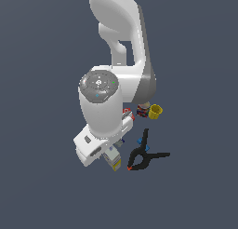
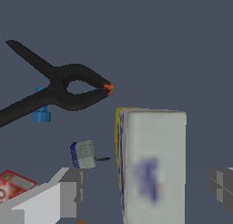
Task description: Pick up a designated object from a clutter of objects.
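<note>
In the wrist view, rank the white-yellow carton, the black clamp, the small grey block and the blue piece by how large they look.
1. White-yellow carton, though it sits nearest the camera.
2. Black clamp, long but thin.
3 and 4. Small grey block and blue piece: near alike, the blue one partly hidden behind the clamp, so unranked.

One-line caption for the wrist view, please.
Wrist view: pincer fingers flank the white-yellow carton, with black clamp, small grey block and red box nearby.

White arm (image 1: 118, 70) over white-yellow carton (image 1: 113, 159), black clamp (image 1: 145, 154) just beside, yellow mug (image 1: 155, 111) behind.
</note>
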{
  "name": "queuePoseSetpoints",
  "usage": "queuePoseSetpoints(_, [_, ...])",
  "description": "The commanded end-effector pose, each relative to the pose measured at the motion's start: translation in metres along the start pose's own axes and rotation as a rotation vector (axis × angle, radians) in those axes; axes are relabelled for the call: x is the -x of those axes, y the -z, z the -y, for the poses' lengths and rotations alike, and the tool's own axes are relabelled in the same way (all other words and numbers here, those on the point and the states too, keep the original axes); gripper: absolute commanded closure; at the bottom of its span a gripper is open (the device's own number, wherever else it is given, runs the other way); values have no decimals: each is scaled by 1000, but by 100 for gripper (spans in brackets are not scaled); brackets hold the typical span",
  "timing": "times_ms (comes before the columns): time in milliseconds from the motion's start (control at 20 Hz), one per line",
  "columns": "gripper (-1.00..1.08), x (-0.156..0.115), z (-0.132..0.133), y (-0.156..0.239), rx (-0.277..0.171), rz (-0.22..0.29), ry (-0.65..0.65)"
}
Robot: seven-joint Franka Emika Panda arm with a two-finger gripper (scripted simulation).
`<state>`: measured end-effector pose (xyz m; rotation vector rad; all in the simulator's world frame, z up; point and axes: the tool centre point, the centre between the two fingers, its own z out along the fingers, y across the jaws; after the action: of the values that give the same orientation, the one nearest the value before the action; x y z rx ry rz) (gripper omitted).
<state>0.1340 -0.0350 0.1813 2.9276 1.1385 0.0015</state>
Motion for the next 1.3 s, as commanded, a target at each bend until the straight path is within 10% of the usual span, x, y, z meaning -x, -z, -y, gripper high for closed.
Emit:
queuePoseSetpoints(0, [-92, 1, 1, -14, -1, 1, 1])
queuePoseSetpoints(450, [-92, 0, 0, -29, -1, 1, 3])
queuePoseSetpoints(500, [108, 0, 0, -29, -1, 1, 3])
queuePoseSetpoints(1250, [108, -2, 4, -22, -1, 1, 3])
